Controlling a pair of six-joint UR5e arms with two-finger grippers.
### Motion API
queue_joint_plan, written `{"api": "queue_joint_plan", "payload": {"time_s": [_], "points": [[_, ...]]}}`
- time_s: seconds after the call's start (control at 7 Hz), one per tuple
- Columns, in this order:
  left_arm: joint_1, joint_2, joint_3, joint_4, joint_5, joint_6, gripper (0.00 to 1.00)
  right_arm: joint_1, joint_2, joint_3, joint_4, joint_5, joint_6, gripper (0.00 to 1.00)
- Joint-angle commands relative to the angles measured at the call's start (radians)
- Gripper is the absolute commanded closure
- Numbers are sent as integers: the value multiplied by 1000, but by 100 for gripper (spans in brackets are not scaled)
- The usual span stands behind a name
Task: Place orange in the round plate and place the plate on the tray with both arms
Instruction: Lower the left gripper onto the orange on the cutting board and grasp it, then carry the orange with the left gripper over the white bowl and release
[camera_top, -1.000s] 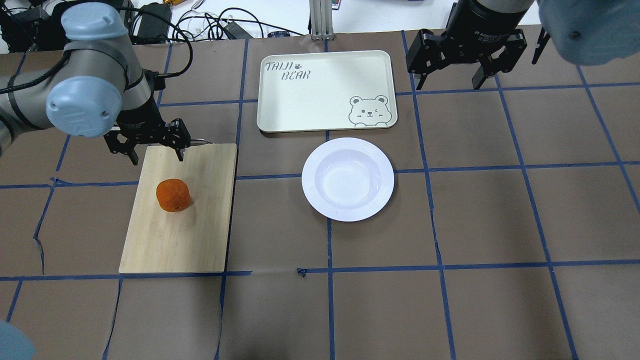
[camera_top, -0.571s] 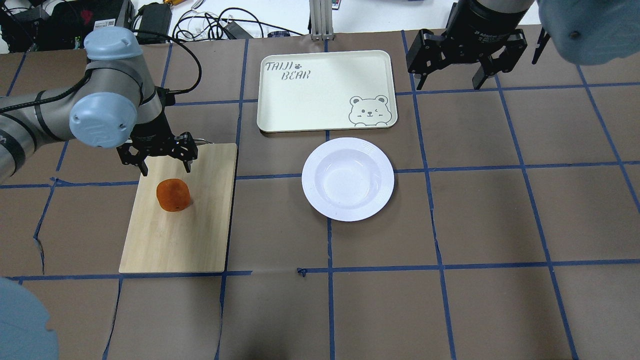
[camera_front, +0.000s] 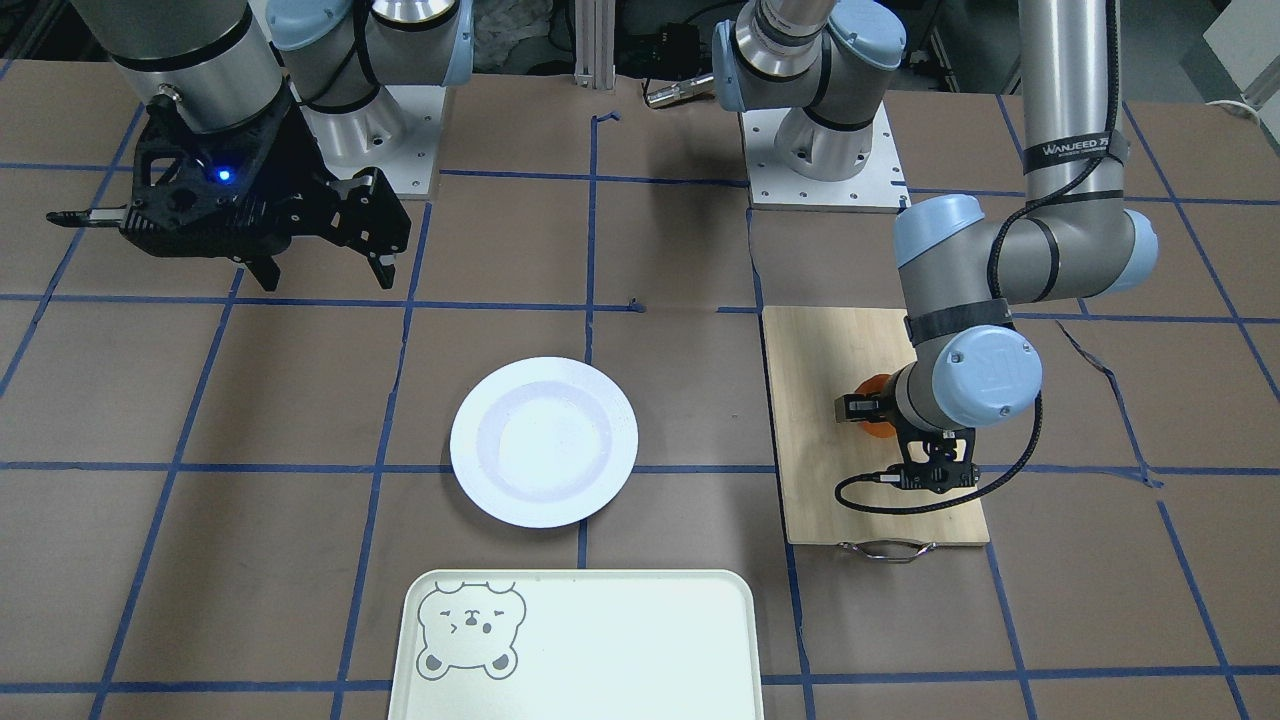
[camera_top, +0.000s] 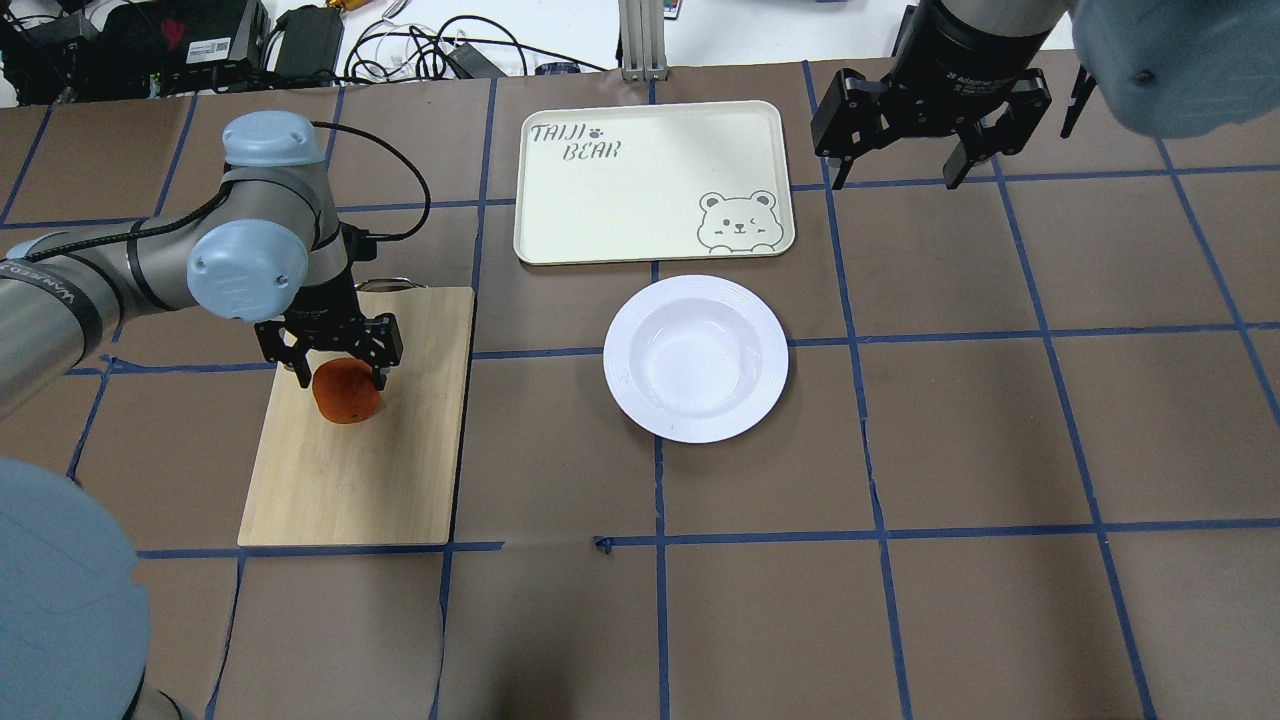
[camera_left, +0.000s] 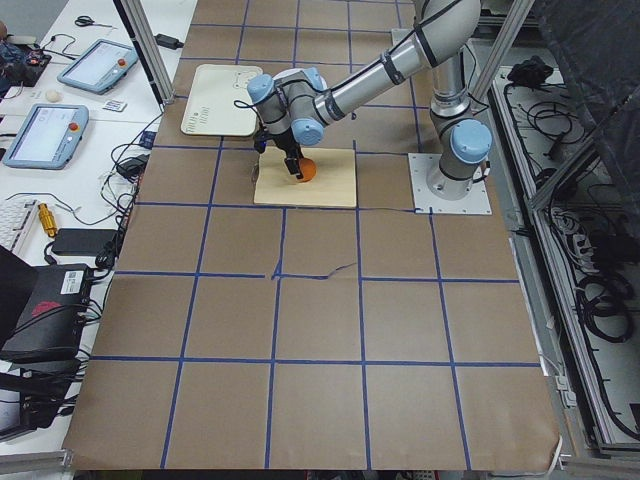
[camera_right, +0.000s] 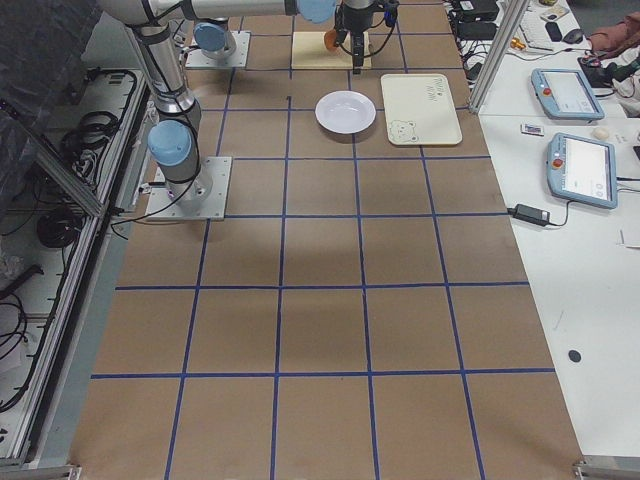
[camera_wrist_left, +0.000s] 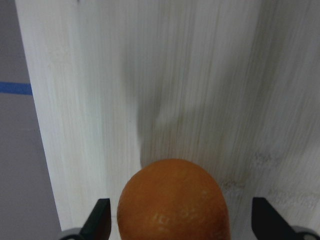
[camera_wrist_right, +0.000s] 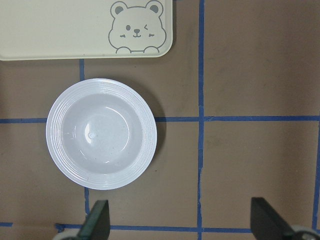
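The orange (camera_top: 347, 402) is now straddled by the left gripper (camera_top: 340, 380), fingers apart.

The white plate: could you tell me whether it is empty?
Empty: the plate shows a bare centre; the orange sits on the wooden board.

The tray (camera_top: 650, 200) carries the words "TAIJI BEAR" in slanted grey capitals, set on two lines in one corner, with a small paw print after "TAIJI". A winking bear face is drawn in the diagonally opposite corner.

The left arm (camera_front: 1065, 90) bears the brand "WANJEED" in white on a black band round its silver tube, and the small characters after it cannot be read. The same word shows on that arm in the overhead view.

The black collar above the right gripper (camera_top: 895, 165) shows no readable print.

A black box (camera_top: 200, 50) beyond the surface has a white label, its print too small to read.
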Motion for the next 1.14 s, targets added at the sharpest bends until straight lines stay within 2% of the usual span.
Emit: {"api": "queue_joint_plan", "payload": {"time_s": [0.0,0.14,0.43,0.57,0.71,1.0], "points": [[-1,-2,-2,3,2,18,88,-1,0,4,-8,0,0,0],[-1,10,7,4,-14,19,95,1,0,5,-5,0,0,0],[-27,49,68,4,-274,-55,95,1,0,6,-5,2,0,0],[-65,50,70,7,-407,-147,95,1,0,6,-5,2,-1,0],[-150,40,73,29,-492,-253,95,-1,1,6,-6,0,-1,0],[-348,-20,75,280,-571,-526,95,-36,1,6,1,9,-3,0]]}}
